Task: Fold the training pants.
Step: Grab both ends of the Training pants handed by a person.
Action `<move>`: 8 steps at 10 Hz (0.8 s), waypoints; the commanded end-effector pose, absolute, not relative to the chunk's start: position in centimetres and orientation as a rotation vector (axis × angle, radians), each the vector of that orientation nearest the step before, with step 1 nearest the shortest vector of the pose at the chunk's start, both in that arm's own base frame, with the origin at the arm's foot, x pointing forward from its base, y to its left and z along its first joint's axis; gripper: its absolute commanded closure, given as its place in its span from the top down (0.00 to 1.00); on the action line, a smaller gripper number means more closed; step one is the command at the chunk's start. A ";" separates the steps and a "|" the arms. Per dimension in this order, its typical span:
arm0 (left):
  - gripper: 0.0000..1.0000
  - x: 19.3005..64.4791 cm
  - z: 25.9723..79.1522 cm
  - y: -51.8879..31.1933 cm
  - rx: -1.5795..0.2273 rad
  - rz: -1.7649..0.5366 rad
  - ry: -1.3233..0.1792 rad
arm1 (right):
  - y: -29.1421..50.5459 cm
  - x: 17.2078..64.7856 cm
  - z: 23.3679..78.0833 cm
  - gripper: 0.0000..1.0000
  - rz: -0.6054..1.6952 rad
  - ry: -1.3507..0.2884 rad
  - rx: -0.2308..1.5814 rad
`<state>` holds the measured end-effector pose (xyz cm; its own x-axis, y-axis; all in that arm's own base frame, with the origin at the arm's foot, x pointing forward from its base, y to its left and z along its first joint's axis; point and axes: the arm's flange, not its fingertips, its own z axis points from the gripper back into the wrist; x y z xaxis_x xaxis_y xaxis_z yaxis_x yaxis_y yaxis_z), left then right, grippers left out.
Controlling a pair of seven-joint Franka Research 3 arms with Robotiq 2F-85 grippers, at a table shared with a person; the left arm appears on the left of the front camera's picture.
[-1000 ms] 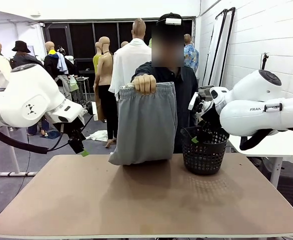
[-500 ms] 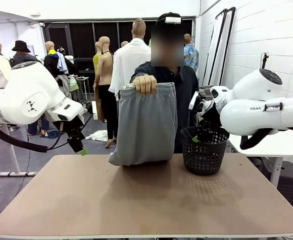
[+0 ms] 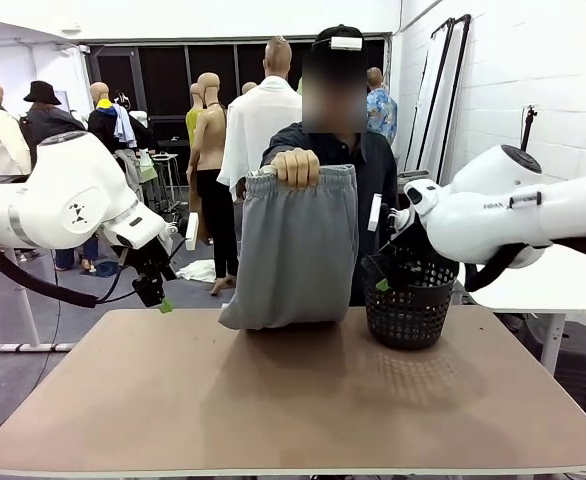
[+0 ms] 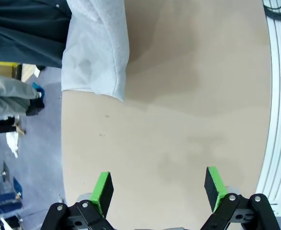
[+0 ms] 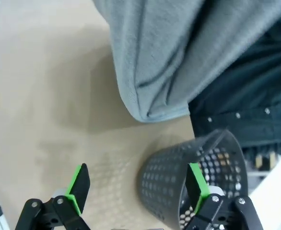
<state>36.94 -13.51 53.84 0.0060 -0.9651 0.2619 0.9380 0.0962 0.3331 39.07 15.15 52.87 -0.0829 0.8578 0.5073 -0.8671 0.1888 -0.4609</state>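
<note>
A person at the far side holds the light grey training pants (image 3: 293, 250) up by the waistband in one hand (image 3: 297, 166). They hang doubled over, and their lower edge hangs just above the far part of the table (image 3: 293, 400). My left gripper (image 3: 159, 298) hovers open above the table's far left corner, apart from the pants. My right gripper (image 3: 385, 275) is open beside the pants' right side, over the black mesh basket (image 3: 410, 305). In the left wrist view the open left gripper (image 4: 157, 189) looks down on bare table, with the pants (image 4: 97, 52) farther off. In the right wrist view the open right gripper (image 5: 138, 184) sits above the basket (image 5: 193, 167), below the hanging pants (image 5: 179, 48).
The black mesh basket stands at the table's far right, close to the pants. The brown table spreads bare toward the front edge. A white table (image 3: 533, 290) sits off to the right, behind my right arm.
My right arm has moved left, closer to the pants, with its gripper lower over the basket. The left arm has shifted slightly right. The pants stay held in the same place.
</note>
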 end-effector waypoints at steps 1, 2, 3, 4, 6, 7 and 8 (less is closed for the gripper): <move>1.00 39.1 53.2 -13.3 -0.023 -1.573 -0.542 | 15.2 42.1 52.5 1.00 1.528 -0.854 0.091; 1.00 40.1 52.9 -13.1 -0.084 -1.581 -0.586 | 15.5 43.0 52.2 1.00 1.533 -0.881 0.114; 1.00 40.6 52.5 -13.3 -0.147 -1.589 -0.643 | 15.6 43.5 51.9 1.00 1.519 -0.913 0.148; 1.00 40.8 52.1 -13.5 -0.191 -1.601 -0.686 | 15.7 43.7 51.6 1.00 1.506 -0.941 0.193; 1.00 41.6 51.5 -13.8 -0.208 -1.634 -0.733 | 15.9 44.3 50.9 1.00 1.484 -0.981 0.263; 1.00 42.0 51.3 -13.9 -0.232 -1.654 -0.762 | 16.0 44.5 50.6 1.00 1.481 -1.000 0.310; 1.00 42.2 51.1 -14.3 -0.261 -1.665 -0.800 | 16.0 44.6 50.5 1.00 1.472 -1.008 0.346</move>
<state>41.01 -14.23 51.62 -0.2250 -0.8100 0.5416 0.9381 -0.0298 0.3451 42.74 15.85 51.54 -0.1820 0.6858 0.7046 -0.9070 0.1597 -0.3897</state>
